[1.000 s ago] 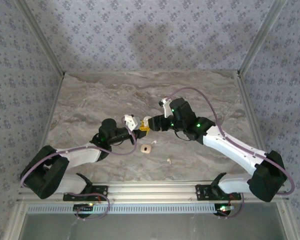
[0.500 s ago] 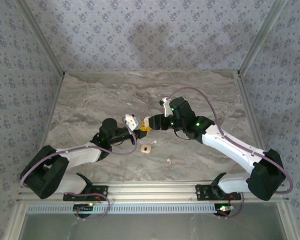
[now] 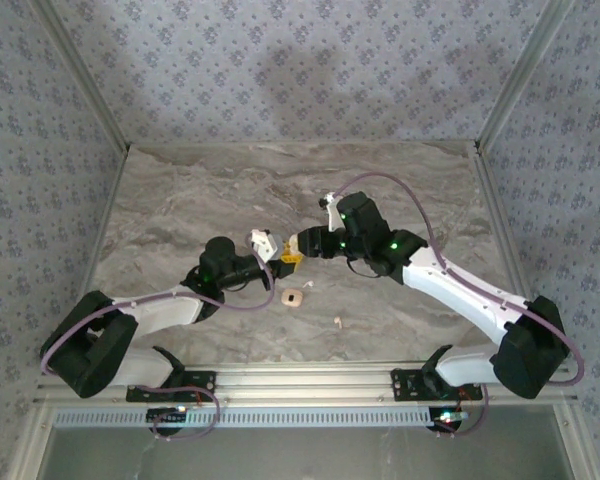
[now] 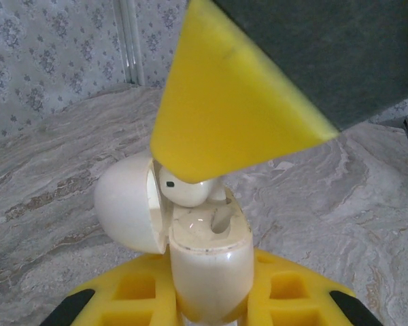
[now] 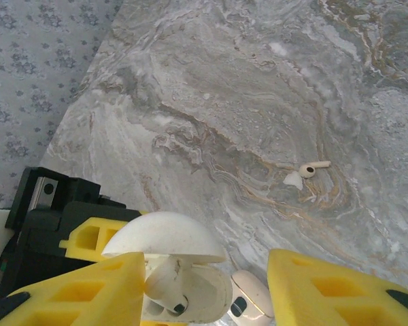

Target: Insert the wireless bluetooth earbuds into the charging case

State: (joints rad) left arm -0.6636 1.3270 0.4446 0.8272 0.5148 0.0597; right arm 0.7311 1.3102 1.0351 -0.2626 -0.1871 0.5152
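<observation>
**Item 1 – left gripper (image 3: 268, 254).** Pressed together on the charging case (image 4: 207, 265). In my left wrist view the case stands upright between the yellow fingers (image 4: 132, 293). Its lid (image 4: 126, 204) is swung open to the left.

**Item 2 – seated earbud (image 4: 185, 190).** It sits in the open mouth of the case, just beside the lid. Its rounded head sticks up above the rim, with a dark dot facing the camera. The right wrist view shows it low in the case, under the lid's dome.

**Item 3 – right gripper (image 5: 205, 265).** The fingers are spread, and I see nothing pinched between them. From the left wrist, one yellow finger (image 4: 238, 102) hangs directly over the seated earbud, and its lower edge meets the earbud's top. From the right wrist, the case lies nearer the left-hand finger than the other finger.

**Item 4 – loose earbud (image 5: 313, 168).** It lies on its side on the marble table (image 5: 258, 81), well apart from both grippers. A smaller whitish fragment lies just beside it.

**Item 5 – round puck (image 3: 293, 296).** It rests on the table on the near side of the two grippers. A small whitish piece (image 3: 336, 321) lies nearer the right arm's base. It is too small for me to say what it is.
</observation>
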